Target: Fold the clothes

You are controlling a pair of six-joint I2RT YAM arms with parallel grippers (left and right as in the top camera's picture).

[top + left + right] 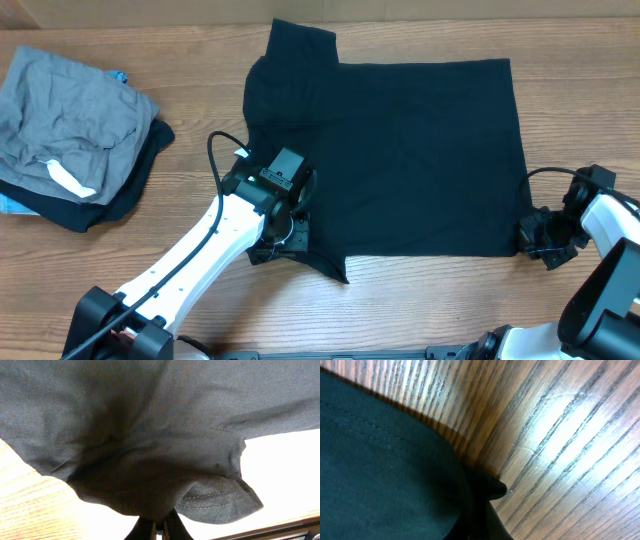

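The black T-shirt [400, 150] lies spread flat on the wooden table, with one sleeve sticking out at the far left. My left gripper [281, 236] is at the shirt's near left corner. In the left wrist view its jaws [161, 527] are shut on bunched black fabric [150, 450], lifted off the wood. My right gripper [537, 240] is at the shirt's near right corner. In the right wrist view its dark fingers [487, 505] pinch the hemmed edge of the shirt [380, 470] low over the table. The neck tag is hidden.
A crumpled grey garment [75, 115] with a white label [70, 181] lies on a dark garment [125, 195] at the table's left. A bit of blue [118, 76] shows behind the pile. Bare wood [440, 300] runs along the near edge.
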